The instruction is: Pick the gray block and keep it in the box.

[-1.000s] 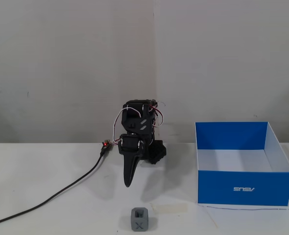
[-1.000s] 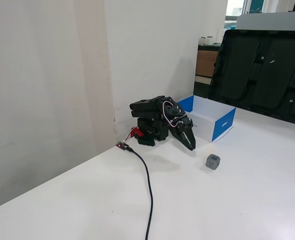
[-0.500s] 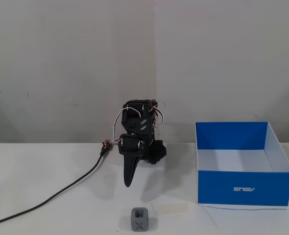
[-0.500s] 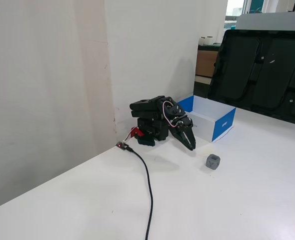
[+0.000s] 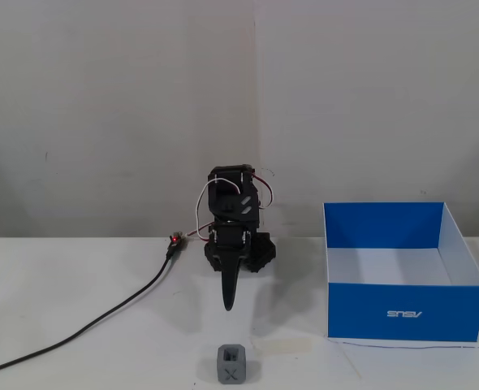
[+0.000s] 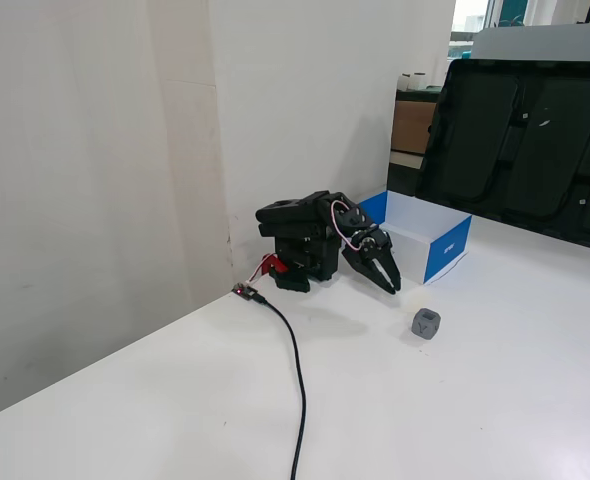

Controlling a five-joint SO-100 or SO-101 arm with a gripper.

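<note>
One arm (image 5: 233, 219) sat folded low on the white table (image 5: 77, 309), close to the table's far edge where it met the wall. Its single gripper (image 5: 230, 302) pointed down and forward toward the near edge; in a fixed view (image 6: 389, 283) the two dark fingers lay close together, tips nearly meeting with only a narrow gap, and nothing was held between them.

One gray block (image 5: 233, 365) rested on the table near the near edge, in front of the gripper and apart from it. An X showed on the face turned toward that camera. In the other fixed view the block (image 6: 426, 323) sat on bare tabletop, just beyond the fingertips and near the box's end, touching neither.

One box (image 5: 406, 313) stood open-topped toward the right edge of the table in that view, blue outside, white inside, with a small white logo on its front wall. Nothing was seen inside it. In a fixed view (image 6: 447, 248) it lay just behind the arm, along the wall side.

One black cable (image 5: 101, 321) ran from a small connector with a red light (image 5: 174, 241) beside the arm's base, curving across the table toward its near-left corner. A pale strip of tape (image 5: 284, 346) lay flat between block and box.
</note>
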